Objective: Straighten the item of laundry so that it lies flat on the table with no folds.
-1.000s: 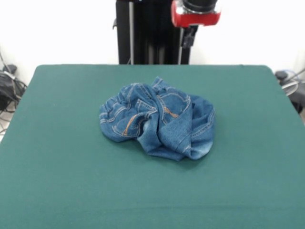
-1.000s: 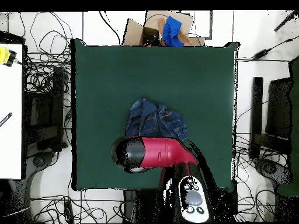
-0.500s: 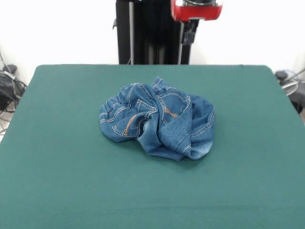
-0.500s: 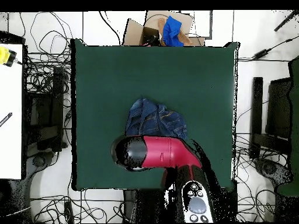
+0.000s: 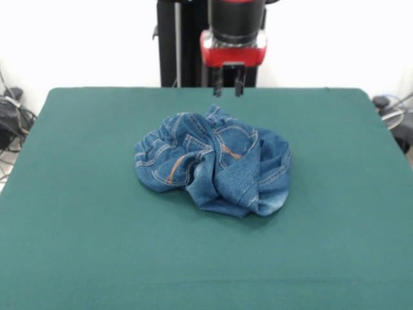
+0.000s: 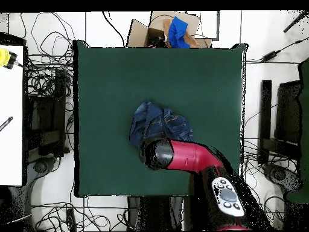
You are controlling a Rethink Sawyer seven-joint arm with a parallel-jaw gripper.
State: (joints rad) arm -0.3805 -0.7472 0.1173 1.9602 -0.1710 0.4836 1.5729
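A small pair of blue jeans [image 5: 213,163] is lying in a crumpled heap near the middle of a wide green table [image 5: 77,245]. Going from left to right in the front view, bare green cloth is stretching out on the left; then comes the heap, with the gathered waistband and a back pocket with orange stitching facing up on its left part, and a leg folded over the top and hanging down at the front on its right part; then more bare green cloth is reaching to the right edge.

Behind the heap, the robot's claw [image 5: 227,82] is hanging above the table's far part, just over the waistband side, not touching the fabric. Its two short fingers [image 5: 217,82] are standing slightly spread, with nothing between them.

Judging from this, none of the flattening is done: the legs are bunched and overlapping, and every fold is waiting to be pulled out.
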